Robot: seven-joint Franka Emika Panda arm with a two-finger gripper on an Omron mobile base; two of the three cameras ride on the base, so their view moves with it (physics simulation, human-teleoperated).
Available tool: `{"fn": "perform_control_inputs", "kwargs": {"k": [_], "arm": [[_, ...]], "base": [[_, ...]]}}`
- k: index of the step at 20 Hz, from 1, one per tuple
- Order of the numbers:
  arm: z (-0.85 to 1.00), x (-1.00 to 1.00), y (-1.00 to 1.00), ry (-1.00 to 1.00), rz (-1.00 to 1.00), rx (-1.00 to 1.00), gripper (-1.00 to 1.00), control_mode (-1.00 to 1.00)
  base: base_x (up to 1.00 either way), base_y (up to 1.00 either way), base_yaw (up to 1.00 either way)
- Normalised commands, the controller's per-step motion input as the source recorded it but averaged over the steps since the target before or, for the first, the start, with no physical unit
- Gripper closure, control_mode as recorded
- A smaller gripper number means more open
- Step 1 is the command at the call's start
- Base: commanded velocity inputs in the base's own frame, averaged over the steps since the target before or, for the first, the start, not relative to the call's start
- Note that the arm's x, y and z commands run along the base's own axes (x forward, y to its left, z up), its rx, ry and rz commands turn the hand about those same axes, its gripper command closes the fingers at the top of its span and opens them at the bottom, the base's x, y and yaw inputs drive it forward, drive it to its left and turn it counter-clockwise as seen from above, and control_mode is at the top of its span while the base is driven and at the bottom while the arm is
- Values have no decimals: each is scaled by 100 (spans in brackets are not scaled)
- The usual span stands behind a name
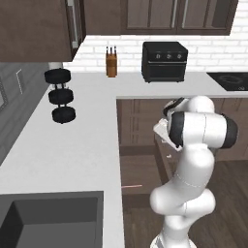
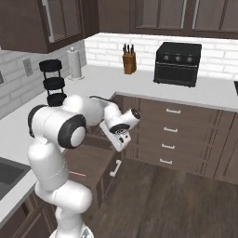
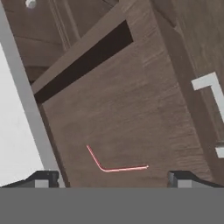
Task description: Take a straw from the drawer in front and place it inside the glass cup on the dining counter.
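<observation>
While drawer (image 3: 131,109) stands pulled open, straw (image 3: 114,163) (thin, pink, bent in hand view) lies on its wooden floor, untouched. Fingers (image 3: 113,178) spread wide, still well above drawer and off to the side of straw, pinching nothing. Done: drawer open. Left: line up over straw, descend, grip straw, lift, carry to cup, drop it in.
</observation>
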Motion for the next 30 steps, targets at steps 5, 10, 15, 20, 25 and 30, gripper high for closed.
{"fn": "perform_control_inputs", "kwargs": {"k": [5, 10, 15, 20, 25, 30], "arm": [[-17, 47, 32, 30, 0, -26, -100, -100], [-47, 32, 19, 24, 0, -21, -100, -100], [-57, 15, 17, 18, 0, -20, -100, -100], [-48, 2, 3, 7, 0, -19, -100, -100], [-33, -4, -22, 0, 0, -13, -100, -100], [-31, -9, -41, -2, 0, -9, -100, -100]], "base": [[0, 0, 0], [0, 0, 0], [0, 0, 0], [0, 0, 0], [0, 0, 0], [0, 0, 0]]}}
